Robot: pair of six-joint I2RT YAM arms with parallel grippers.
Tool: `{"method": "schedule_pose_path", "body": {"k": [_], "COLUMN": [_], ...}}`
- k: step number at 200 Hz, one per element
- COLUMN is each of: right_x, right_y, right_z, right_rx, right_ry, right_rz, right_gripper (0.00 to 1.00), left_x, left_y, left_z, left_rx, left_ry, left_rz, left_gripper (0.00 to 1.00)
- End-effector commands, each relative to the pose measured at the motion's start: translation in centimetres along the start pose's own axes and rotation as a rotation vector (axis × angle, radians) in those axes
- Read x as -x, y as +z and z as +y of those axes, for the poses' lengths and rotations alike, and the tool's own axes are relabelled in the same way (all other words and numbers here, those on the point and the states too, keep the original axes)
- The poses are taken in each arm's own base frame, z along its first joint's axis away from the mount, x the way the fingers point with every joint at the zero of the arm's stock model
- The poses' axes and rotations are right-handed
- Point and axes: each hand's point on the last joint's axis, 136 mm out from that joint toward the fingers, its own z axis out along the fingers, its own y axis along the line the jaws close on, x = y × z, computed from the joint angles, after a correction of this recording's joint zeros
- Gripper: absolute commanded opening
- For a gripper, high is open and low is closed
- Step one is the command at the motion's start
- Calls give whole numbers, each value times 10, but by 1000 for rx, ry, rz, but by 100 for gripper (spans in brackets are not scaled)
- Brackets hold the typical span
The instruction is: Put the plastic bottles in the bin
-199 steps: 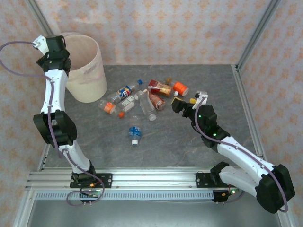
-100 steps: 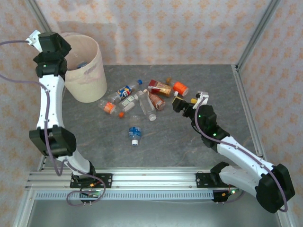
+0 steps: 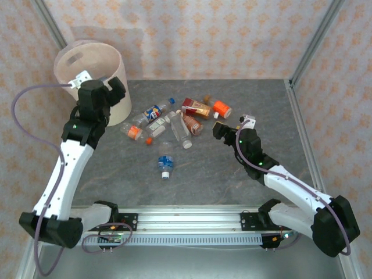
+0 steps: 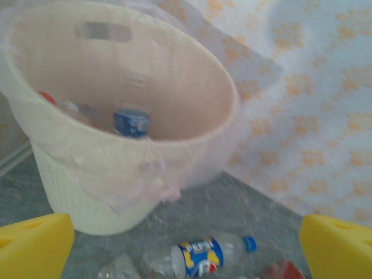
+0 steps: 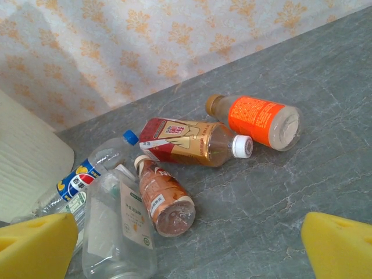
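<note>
The left claw (image 3: 115, 92), beside the bin (image 3: 118, 65) at upper left, and the right claw (image 3: 220, 129), near the plastic bottles (image 3: 192, 124) heaped centre-frame on the tabletop (image 3: 261, 104), gape empty; an off-centre pinch could squirt a bottle away.

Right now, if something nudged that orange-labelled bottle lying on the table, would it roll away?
Probably: the orange-labelled bottle is round and lies on its side on the flat table, so a push would likely roll it. It looks like thin plastic, so probably light and apt to dent when squeezed.
</note>
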Motion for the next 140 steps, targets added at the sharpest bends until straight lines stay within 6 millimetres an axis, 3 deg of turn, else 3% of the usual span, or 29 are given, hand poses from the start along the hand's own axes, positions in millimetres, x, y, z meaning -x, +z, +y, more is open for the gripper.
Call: {"method": "schedule_pose_path", "body": {"k": [1, 36, 79, 140], "right_x": [2, -12, -40, -39], "right_y": [1, 3, 12, 15], "right_z": [-10, -15, -5, -1], "right_rx": [-54, -72, -31, -15], "right_ry": [26, 33, -1, 24], "right_rz": [-14, 43, 208, 203], "right_gripper": [99, 99, 99, 99], "left_x": [-47, -148, -258, -353], "left_y": [-21, -39, -41, -21], "left_z": [6, 17, 3, -19], "left_rx": [-14, 10, -67, -119], "left_ry": [-2, 165, 293, 454], "left_rz": [133, 409, 654, 920], "left_gripper": [100, 100, 100, 100]}}
